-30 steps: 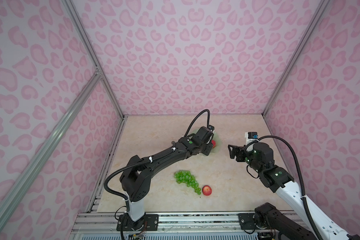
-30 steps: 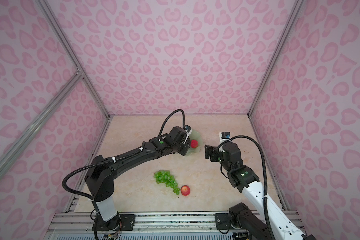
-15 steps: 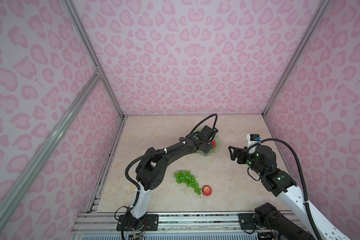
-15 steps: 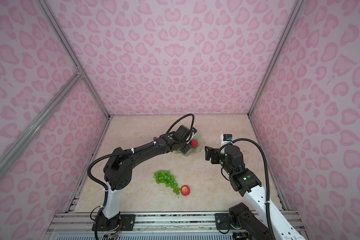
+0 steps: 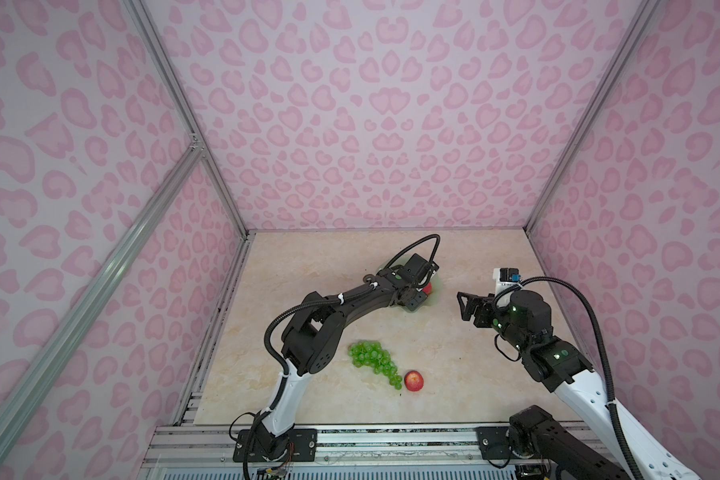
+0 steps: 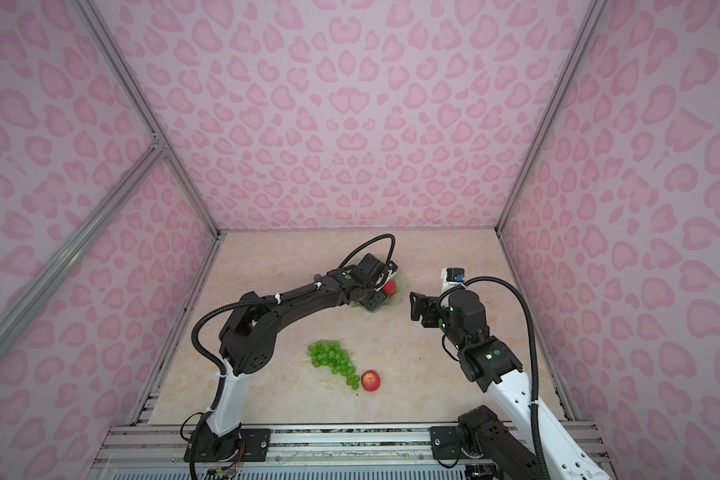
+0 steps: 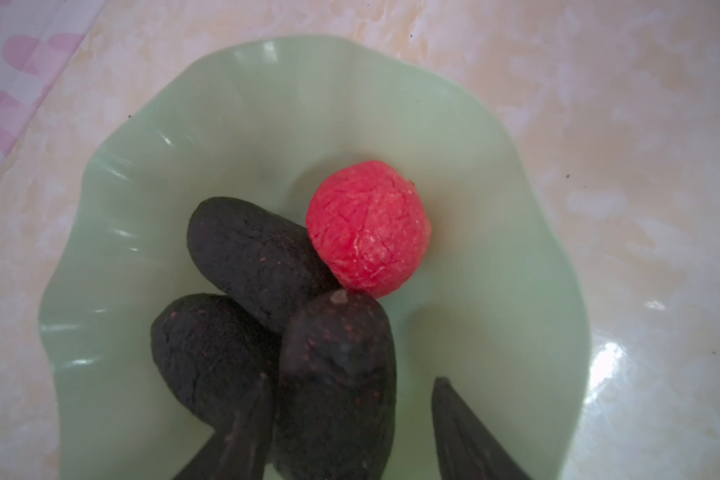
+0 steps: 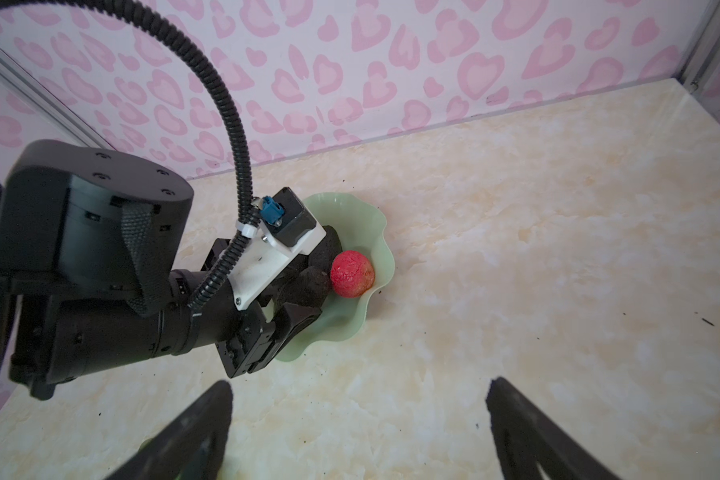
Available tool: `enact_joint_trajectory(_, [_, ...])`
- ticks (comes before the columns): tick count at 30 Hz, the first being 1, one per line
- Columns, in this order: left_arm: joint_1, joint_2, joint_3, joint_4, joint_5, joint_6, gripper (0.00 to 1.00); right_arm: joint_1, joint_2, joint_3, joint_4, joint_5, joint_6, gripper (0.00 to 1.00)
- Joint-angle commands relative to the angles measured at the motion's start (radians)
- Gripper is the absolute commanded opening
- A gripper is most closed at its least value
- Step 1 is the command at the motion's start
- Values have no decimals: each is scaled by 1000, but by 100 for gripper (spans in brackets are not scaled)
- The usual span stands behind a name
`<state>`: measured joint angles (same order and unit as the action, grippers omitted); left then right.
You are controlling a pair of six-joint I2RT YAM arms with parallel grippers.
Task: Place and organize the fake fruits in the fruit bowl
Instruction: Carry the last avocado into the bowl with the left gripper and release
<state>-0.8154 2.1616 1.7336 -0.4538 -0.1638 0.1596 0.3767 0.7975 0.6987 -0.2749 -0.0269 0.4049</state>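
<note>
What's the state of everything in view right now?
Bowl: upright on the table, holding four fruits.
Avocados: three, piled together in the bowl.
Red fruit: in the bowl, against the avocados.
Grapes: on the table, outside the bowl.
Other red fruit: on the table beside the grapes.
Left gripper: open over the bowl, fingers either side of one avocado.
Right gripper: open, empty, above the table.

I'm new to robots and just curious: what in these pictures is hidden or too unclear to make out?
- Avocados: in both top views, hidden by the left gripper.
- Fruit bowl: in the left wrist view, one side is cut off by the picture's edge.
- Grapes: in both top views, too small to count.
</note>
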Motion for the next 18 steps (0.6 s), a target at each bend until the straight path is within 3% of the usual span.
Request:
enact_joint_trajectory(1, [1, -39, 5, 9, 20, 10, 63, -2, 5, -1, 20, -2, 0, 95])
enact_joint_trajectory(8, [1, -174, -56, 68, 55, -28, 63, -3, 6, 7, -13, -8, -6, 94])
enact_joint_trajectory(14, [2, -410, -162, 201, 33, -99, 64, 7, 27, -1, -98, -80, -22, 91])
enact_joint_trajectory(18, [3, -588, -299, 311, -5, -157, 66, 79, 35, -36, -135, -65, 1, 88])
